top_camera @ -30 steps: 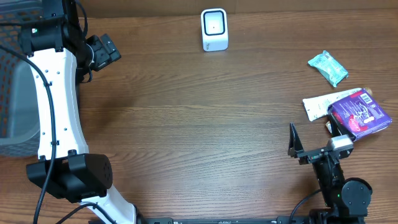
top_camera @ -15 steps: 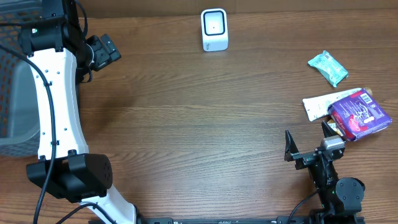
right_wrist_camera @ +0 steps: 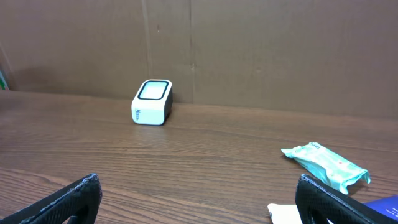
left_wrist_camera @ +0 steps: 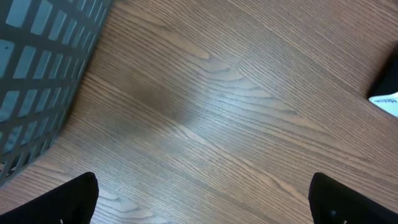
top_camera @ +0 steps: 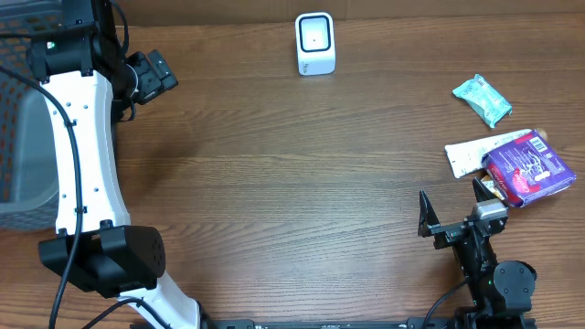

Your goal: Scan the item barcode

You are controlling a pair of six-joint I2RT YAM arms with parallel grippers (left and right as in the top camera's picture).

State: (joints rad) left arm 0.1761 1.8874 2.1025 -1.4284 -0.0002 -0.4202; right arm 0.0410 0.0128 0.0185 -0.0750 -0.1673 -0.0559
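The wooden surface point(top_camera: 292, 164) carries a white scanner point(top_camera: 315, 43) at the rear; a teal packet point(top_camera: 483, 100), white packet point(top_camera: 468, 155) and purple packet point(top_camera: 528, 168) lie at the right.

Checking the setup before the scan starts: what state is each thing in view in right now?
White box-shaped barcode scanner, upright, untouched.
Teal plastic packet, lying flat, alone.
White flat packet, lying flat, partly covered.
Purple wrapped packet, lying partly on the white flat packet.
Grey mesh basket, upright, contents unclear.
Left gripper, open, empty.
Right gripper, open, empty.
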